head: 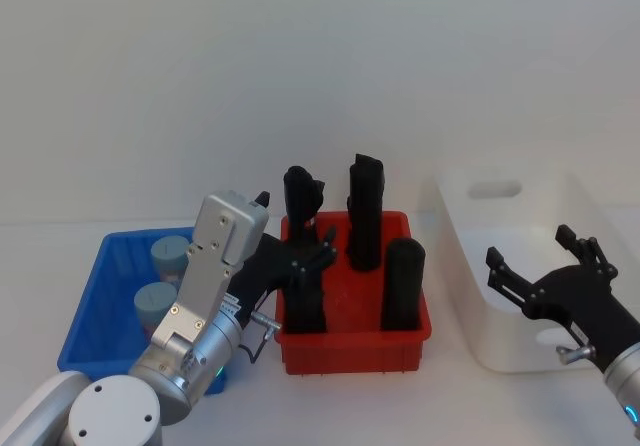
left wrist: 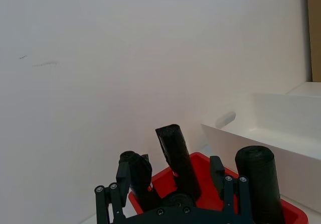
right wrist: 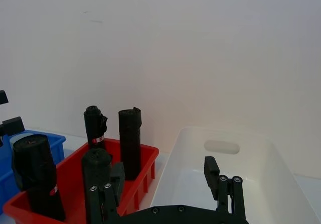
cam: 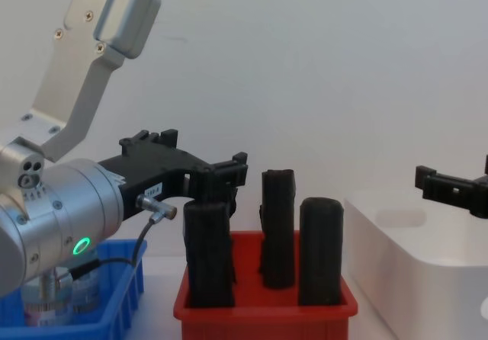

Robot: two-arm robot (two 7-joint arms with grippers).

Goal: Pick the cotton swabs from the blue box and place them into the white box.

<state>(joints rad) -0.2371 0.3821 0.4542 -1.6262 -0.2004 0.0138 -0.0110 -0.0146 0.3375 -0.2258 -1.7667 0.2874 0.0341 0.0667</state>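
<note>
Looking down, the head view takes in the open blue box (head: 98,301), where two cotton swabs (head: 168,254) stand upright, one behind the other, pale grey-blue lids up. The chest view instead catches them from the side, their clear labelled bodies sitting low inside the box on the worktop (cam: 427,332). The left gripper (head: 312,256) hangs with its fingers (left wrist: 123,181) apart, above the front-left black roll (head: 303,304) in the red bin (head: 355,348). The swabs sit lower, behind those fingertips and to their left, next to the arm's wrist, untouched. Between the same fingers the left wrist view frames more black rolls, with the white box (left wrist: 281,128) beyond. The right gripper (head: 527,248), fingers (right wrist: 219,176) also apart, hovers over the white box, and the swabs lie well apart from these fingers, past the red bin.
</note>
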